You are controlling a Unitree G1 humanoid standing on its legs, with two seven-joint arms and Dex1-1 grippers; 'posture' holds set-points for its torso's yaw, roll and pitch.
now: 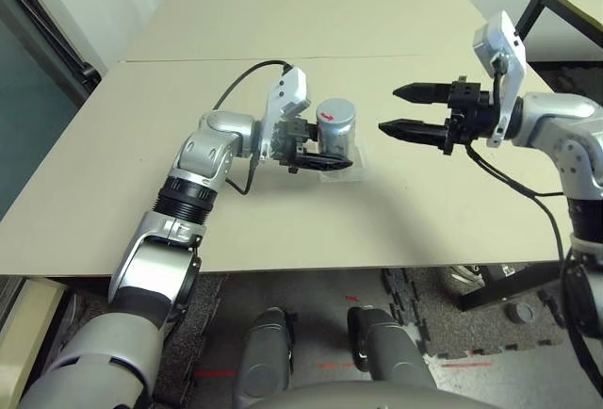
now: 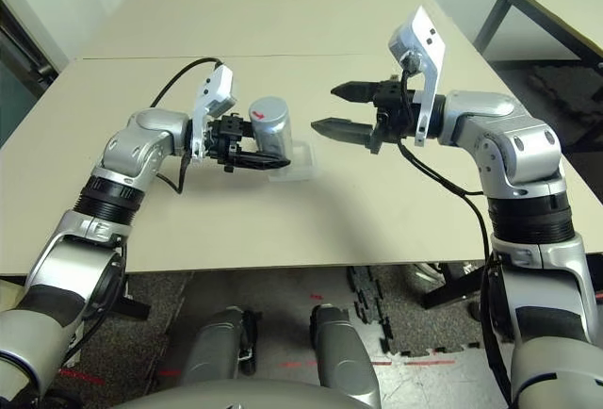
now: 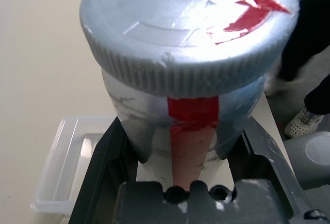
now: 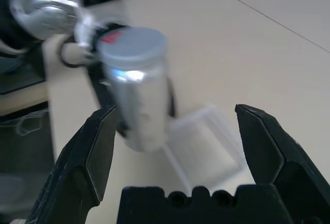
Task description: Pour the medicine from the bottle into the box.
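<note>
the bottle (image 1: 336, 126) stands upright above the table (image 1: 141, 192), held low on its body by the left claw (image 1: 320, 157), whose black fingers (image 3: 100, 167) are clamped tight on either side of it. its grey ribbed cap (image 3: 188, 33) is on. the clear box (image 1: 350, 168) sits on the table right beneath and beside the bottle, partly hidden by the left claw. the right claw (image 1: 407, 111) hangs in the air to the right of the bottle, level with it and apart from it, pointing at the cap with its two fingers spread wide and nothing between them.

the main risk i see is in the uncapping. the right claw has to close on the cap, and if it comes in too low it would pinch the body instead, or shove the bottle sideways in the left claw's grip. that grip is near the base, so a hard twist at the top could make the bottle turn or tip rather than the cap loosen. the box looks light, so a knock from either claw would probably slide it out from under the pour and pills would land on the table.

as for writing, none can be read. the cap carries a red arrow (image 3: 247, 15) and faint raised marks, and a red strip (image 3: 192, 111) runs down the label.
</note>
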